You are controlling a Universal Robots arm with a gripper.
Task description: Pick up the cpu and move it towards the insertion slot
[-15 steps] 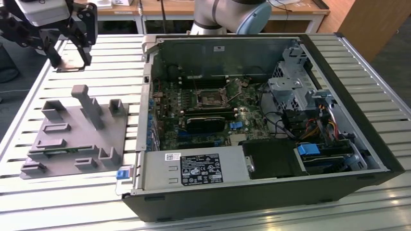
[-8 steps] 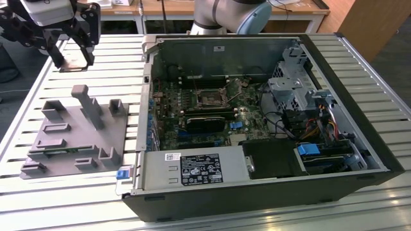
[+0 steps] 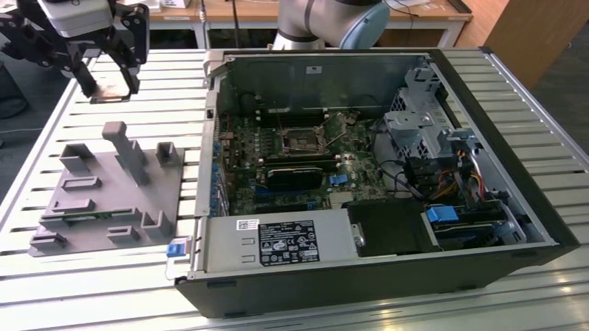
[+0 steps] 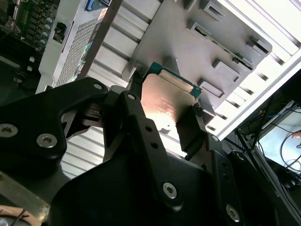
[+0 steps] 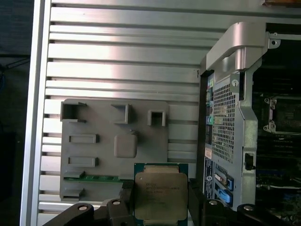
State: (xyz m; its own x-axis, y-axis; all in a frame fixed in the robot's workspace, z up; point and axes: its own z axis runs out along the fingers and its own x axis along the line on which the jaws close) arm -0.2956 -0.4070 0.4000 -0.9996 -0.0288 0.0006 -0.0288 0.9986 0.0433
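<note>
The cpu [image 3: 112,94], a flat square chip with a shiny metal top, hangs in the air above the slatted table at the exterior view's far left, clear of the grey fixture below. My gripper [image 3: 112,90] is shut on it, one black finger on each of two opposite edges. Both wrist views show the cpu [image 4: 165,106] [image 5: 161,197] pinched between the fingers [image 4: 134,87] [image 5: 194,190]. The insertion slot [image 3: 301,140], a square black socket with a silver frame, lies on the motherboard inside the open computer case, well to the exterior view's right of the gripper.
A grey plastic fixture plate [image 3: 101,200] [image 5: 115,146] with upright blocks lies on the table [image 3: 83,289] under and in front of the gripper. The case's left wall [image 3: 210,124] stands between gripper and socket. Cables, a drive cage [image 3: 414,127] and a power supply [image 3: 276,243] crowd the case.
</note>
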